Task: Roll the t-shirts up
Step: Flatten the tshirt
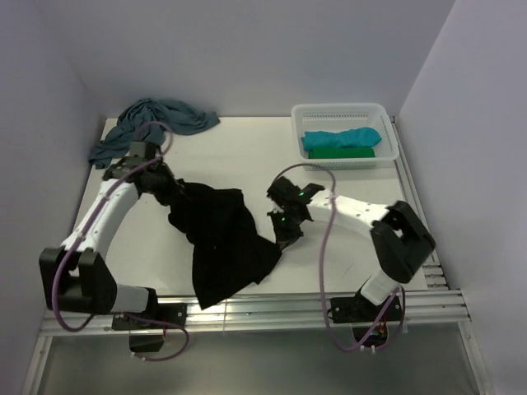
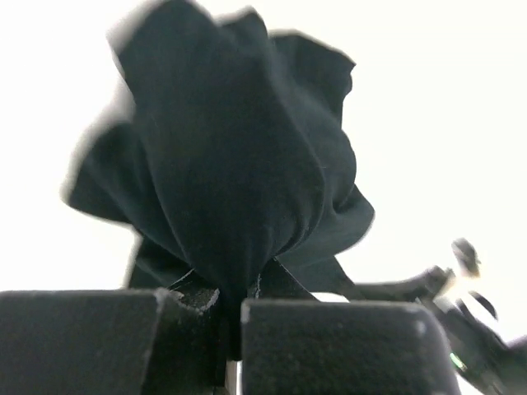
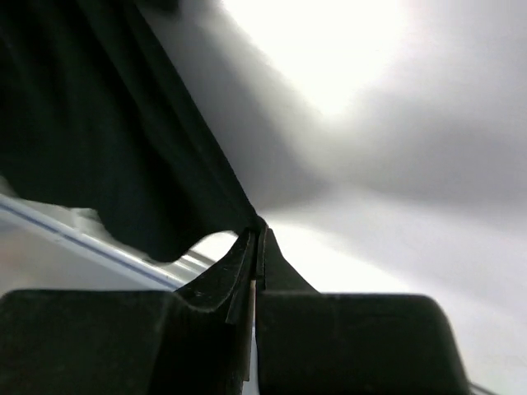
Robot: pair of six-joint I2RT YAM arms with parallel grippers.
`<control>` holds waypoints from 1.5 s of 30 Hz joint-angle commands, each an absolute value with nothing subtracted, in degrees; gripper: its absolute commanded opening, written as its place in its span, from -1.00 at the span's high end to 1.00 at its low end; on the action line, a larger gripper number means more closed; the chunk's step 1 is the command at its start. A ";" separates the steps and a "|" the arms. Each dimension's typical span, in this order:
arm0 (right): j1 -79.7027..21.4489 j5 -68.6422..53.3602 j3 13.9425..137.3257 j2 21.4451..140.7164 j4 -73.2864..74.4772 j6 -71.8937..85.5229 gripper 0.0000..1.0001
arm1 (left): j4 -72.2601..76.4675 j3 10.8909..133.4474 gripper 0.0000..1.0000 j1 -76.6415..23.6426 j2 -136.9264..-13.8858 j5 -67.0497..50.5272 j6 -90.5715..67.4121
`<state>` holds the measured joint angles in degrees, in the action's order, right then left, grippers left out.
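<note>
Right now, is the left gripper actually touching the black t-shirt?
Touching. The left wrist view shows the left gripper shut on a bunched fold of the black t-shirt, with the cloth pinched between its jaws.

1. Soft, matt cloth, deeply creased — the black t-shirt (image 1: pixel 222 243).
2. The dusty-blue t-shirt (image 1: pixel 160 123): matt cloth too, rumpled.
3. White plastic mesh, faintly glossy: the basket (image 1: pixel 338 111).
4. Smooth, matt, off-white tabletop (image 1: pixel 247 156).
5. Grooved bare metal — the front rail (image 1: pixel 288 306).
6. Dull black finish on the left end effector (image 2: pixel 224 300) and right end effector (image 3: pixel 258 239).
</note>
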<state>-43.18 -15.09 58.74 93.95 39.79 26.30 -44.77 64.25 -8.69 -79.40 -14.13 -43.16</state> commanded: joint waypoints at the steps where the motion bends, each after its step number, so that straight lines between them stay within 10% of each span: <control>1: -34.93 -9.67 63.43 83.61 48.40 22.25 1.00 | -49.99 70.74 0.99 -0.10 -69.70 -9.69 -41.14; 9: -26.20 -1.77 86.26 99.09 52.38 21.51 0.95 | -35.46 65.83 0.99 3.86 -71.26 -10.19 -51.92; 12: -21.54 -4.81 94.36 105.62 54.66 22.77 0.07 | -32.09 68.02 -0.01 6.32 -78.27 -13.26 -55.27; 13: -21.10 -5.88 95.00 105.82 54.84 22.42 0.05 | -33.39 71.59 -0.46 6.68 -80.31 -14.05 -55.02; 16: -22.93 -6.68 89.49 101.53 51.95 21.62 -0.11 | -38.84 76.97 -0.74 6.59 -84.11 -10.74 -53.09; 22: -27.93 -23.81 71.56 91.68 42.81 17.85 -0.09 | -37.27 72.62 -0.84 6.33 -77.79 -10.89 -52.12; 45: -73.38 -9.51 75.23 103.35 37.97 21.44 0.05 | -43.85 67.24 -0.99 19.95 -75.41 -16.88 -57.83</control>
